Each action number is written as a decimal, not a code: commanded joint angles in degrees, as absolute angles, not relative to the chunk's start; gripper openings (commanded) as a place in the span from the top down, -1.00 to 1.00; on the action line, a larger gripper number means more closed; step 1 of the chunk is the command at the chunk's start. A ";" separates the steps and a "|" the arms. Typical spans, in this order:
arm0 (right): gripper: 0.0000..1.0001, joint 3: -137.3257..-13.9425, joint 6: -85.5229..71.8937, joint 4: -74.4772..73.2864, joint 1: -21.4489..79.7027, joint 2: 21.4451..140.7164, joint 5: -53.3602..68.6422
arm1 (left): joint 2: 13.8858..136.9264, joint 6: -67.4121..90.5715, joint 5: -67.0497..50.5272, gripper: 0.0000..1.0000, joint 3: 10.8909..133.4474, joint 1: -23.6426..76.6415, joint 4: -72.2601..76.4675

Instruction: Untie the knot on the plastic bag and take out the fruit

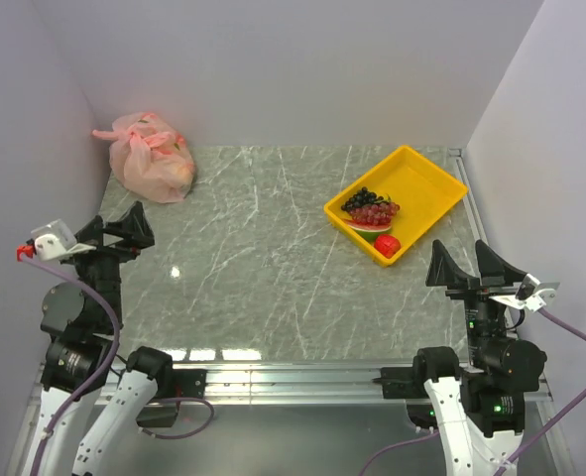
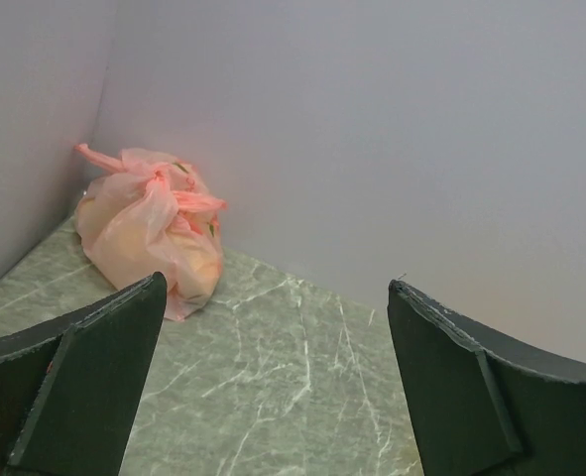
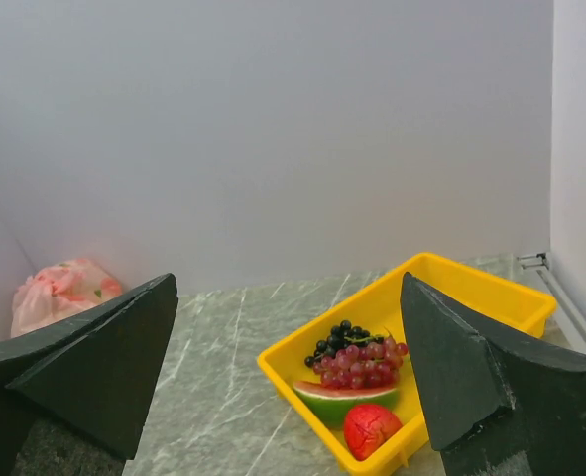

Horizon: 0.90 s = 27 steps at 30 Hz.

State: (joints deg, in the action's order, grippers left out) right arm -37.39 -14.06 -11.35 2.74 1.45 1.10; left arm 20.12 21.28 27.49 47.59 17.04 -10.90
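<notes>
Bag (image 1: 152, 159): far-left corner of counter (image 1: 273, 268), tucked against both walls. Well apart from yellow tray (image 1: 421, 188) on far right.
Knot (image 2: 162, 180): on top of the bag, facing up. One loose handle end pokes out to the left.
Fruit (image 2: 139, 233): yellow-orange shapes show dimly thru the film. Can't tell how many.

Left fingers (image 1: 134, 226): spread as wide as they go, nothing in them. Near counter's left edge, aimed at the bag but well short of it.
Right fingers (image 1: 441, 266): same, wide & empty, on the near side of the tray.

Handling (judgement):
- Film is thin, soft, crinkly, prob. slippery. It will collapse & slide if pushed, tho the corner walls may brace it.
- Contents look light & toy-like, so the whole bag likely lifts w/ the knot if pulled w/o a hold-down.
- Knot is small & looks tight. Best pinch is the free handle end or a loop just beside the knot, not the bunch itself.
- Other arm: pin the bag body low, on film beside the fruit.
- Film may tear if yanked.
- Fruit is round and may roll once out.
</notes>
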 commanded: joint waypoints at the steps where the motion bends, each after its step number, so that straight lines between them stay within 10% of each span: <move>1: -0.99 -37.97 -14.41 -10.46 2.99 0.53 1.49 | 23.28 22.76 27.33 -0.99 50.01 17.14 -11.77; 27: -0.99 -38.50 -16.43 -16.97 5.80 6.77 7.55 | 91.82 40.87 19.06 -0.99 76.72 -2.81 -8.53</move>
